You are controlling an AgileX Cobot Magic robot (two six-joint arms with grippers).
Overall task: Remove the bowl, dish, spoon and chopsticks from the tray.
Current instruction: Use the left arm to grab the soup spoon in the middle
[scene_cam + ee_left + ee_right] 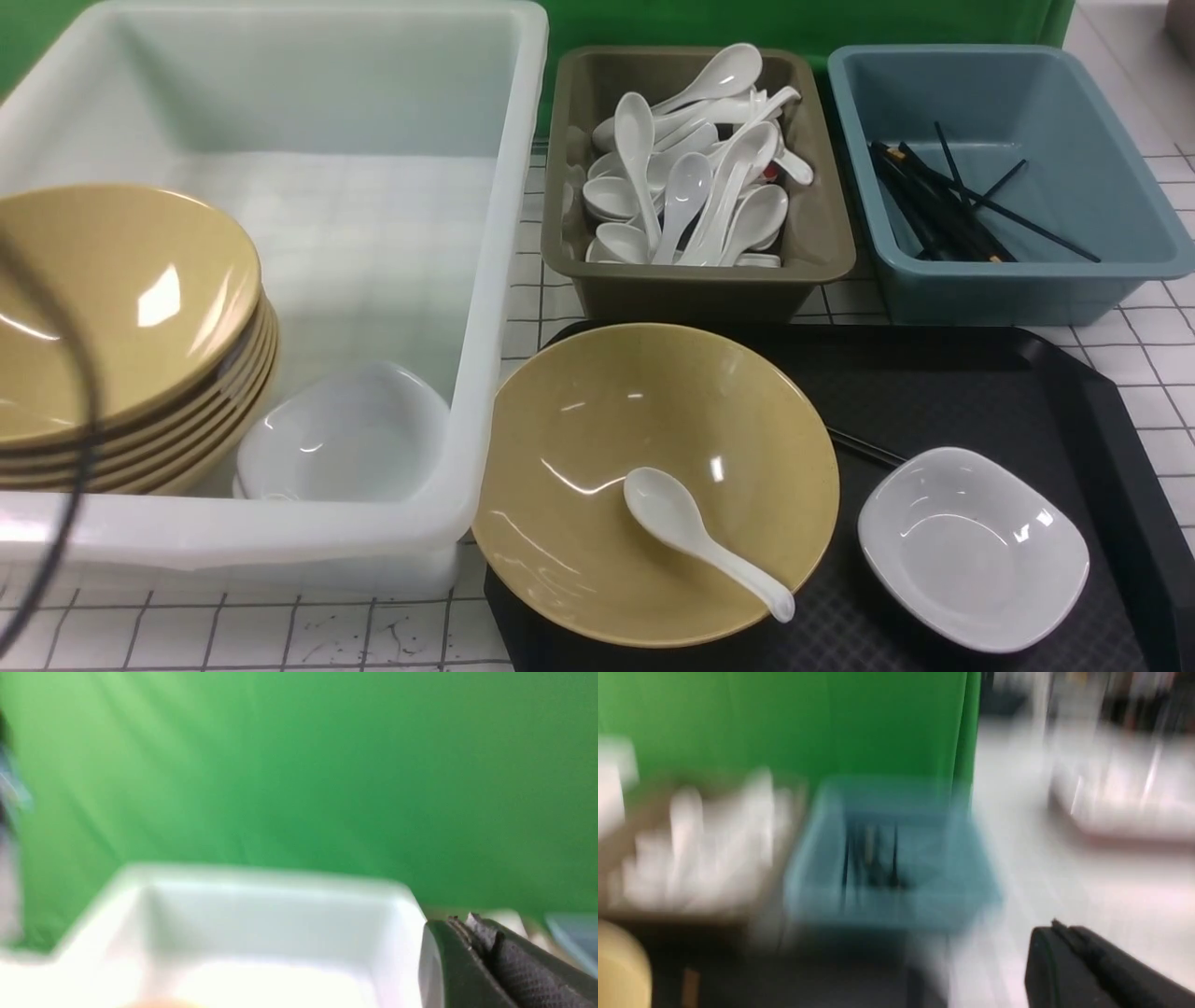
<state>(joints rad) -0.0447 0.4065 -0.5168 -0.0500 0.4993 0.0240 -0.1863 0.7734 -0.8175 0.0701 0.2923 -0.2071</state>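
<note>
The black fingers of the left end effector [490,961] are shut and those of the right end effector [1087,966] are nearly shut. The tan blur well off from the right one is probably the bowl [653,485]. It's on the tray [980,392] at the tabletop's near right, rim just beside the white bin [485,280], with the spoon [705,541] inside. The dish [973,549] sits to the right, chopsticks [868,450] peeking out between. The tray's far right corner is bare.

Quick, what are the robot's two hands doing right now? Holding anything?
Left gripper: it is shut on nothing.
Right gripper: it is blurry, but nearly shut; whether it holds anything cannot be told.
</note>
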